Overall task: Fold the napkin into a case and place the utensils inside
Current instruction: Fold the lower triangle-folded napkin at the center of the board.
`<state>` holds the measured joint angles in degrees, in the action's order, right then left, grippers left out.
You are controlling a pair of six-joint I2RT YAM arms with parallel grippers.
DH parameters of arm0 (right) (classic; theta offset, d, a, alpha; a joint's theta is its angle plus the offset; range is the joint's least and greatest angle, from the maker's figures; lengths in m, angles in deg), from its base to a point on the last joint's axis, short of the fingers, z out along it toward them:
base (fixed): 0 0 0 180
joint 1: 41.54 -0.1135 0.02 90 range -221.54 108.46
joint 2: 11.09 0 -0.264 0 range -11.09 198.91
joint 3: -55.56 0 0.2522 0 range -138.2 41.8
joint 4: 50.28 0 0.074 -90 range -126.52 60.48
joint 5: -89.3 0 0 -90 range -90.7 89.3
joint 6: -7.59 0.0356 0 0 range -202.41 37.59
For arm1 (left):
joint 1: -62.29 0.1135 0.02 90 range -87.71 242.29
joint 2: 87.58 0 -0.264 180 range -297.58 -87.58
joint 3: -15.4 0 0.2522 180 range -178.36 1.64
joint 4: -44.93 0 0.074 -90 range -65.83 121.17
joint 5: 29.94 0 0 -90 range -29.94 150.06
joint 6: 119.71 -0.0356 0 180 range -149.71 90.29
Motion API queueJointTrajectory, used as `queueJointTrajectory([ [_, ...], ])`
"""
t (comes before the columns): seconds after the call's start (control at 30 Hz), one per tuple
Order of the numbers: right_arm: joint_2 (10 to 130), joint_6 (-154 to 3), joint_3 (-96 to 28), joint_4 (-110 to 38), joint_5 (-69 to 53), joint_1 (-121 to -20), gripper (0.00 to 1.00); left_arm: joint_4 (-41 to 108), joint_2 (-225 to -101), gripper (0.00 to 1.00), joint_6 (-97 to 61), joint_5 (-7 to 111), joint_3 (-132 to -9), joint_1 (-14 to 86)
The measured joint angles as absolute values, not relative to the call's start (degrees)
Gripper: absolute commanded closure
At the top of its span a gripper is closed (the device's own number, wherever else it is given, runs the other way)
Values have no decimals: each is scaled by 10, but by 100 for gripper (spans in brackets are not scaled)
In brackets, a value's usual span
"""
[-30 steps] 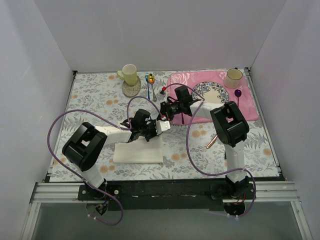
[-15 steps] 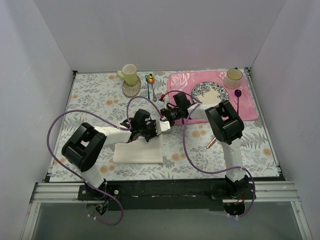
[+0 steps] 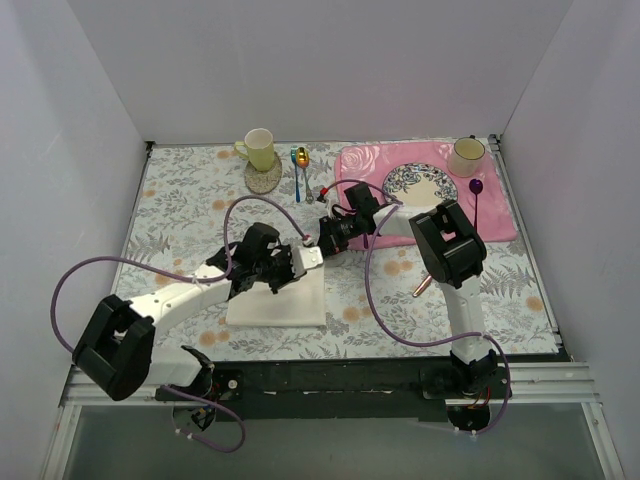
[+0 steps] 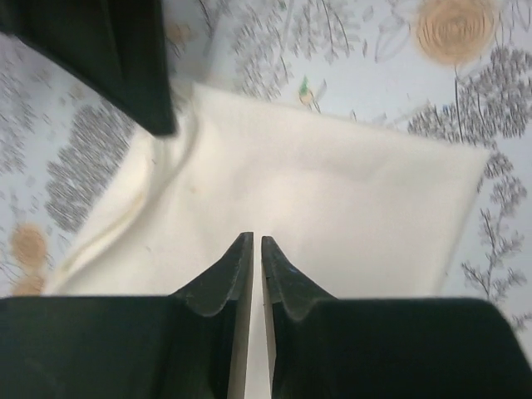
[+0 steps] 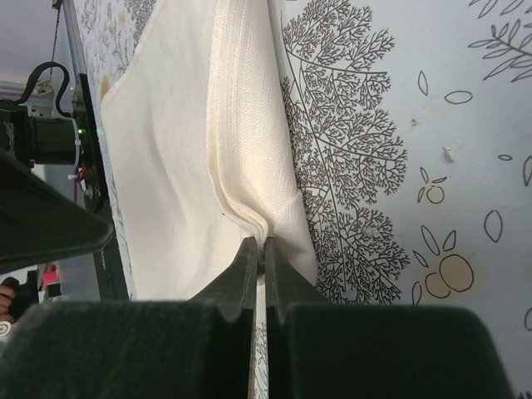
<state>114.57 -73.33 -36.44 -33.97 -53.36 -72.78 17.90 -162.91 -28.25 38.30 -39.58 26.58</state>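
Note:
The cream napkin (image 3: 278, 298) lies folded on the flowered tablecloth, with its far right corner lifted. My right gripper (image 3: 325, 240) is shut on that corner, and the layered edge (image 5: 249, 208) bunches up into its jaws (image 5: 259, 243). My left gripper (image 3: 292, 266) hovers over the napkin (image 4: 332, 199); its tips (image 4: 252, 241) stand a thin slit apart with nothing between them. The copper knife (image 3: 422, 285) lies right of the napkin, by the right arm. The spoon with the gold bowl (image 3: 301, 158) rests at the back beside the coaster.
A yellow mug (image 3: 259, 148) stands on a coaster at the back. The pink placemat (image 3: 500, 215) carries a patterned plate (image 3: 420, 186) and a cup (image 3: 467, 155), with a purple spoon (image 3: 477, 195) beside them. White walls close in three sides.
The left arm has swung its elbow out to the near left and drawn its gripper slightly left, its jaws parting off the napkin. The right gripper has carried the corner down toward the table.

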Motion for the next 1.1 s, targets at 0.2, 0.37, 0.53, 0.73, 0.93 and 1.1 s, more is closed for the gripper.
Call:
queueJointTrajectory([
  [0.2,1144,-742,-364,-338,-536,-728,99,118,-1639,95,-277,404,-351,274],
  [0.37,1133,-762,-364,-331,-529,-734,99,115,-1674,96,-266,413,-358,277],
  [0.53,1099,-782,-358,-317,-520,-745,99,118,-1675,97,-257,416,-359,277],
  [0.73,1062,-816,-344,-293,-517,-761,99,119,-1675,97,-252,416,-358,281],
  [0.93,1072,-862,-334,-244,-502,-765,99,122,-1678,97,-248,412,-359,286],
  [1.1,1076,-893,-327,-226,-485,-765,99,125,-1686,97,-247,404,-364,291],
])
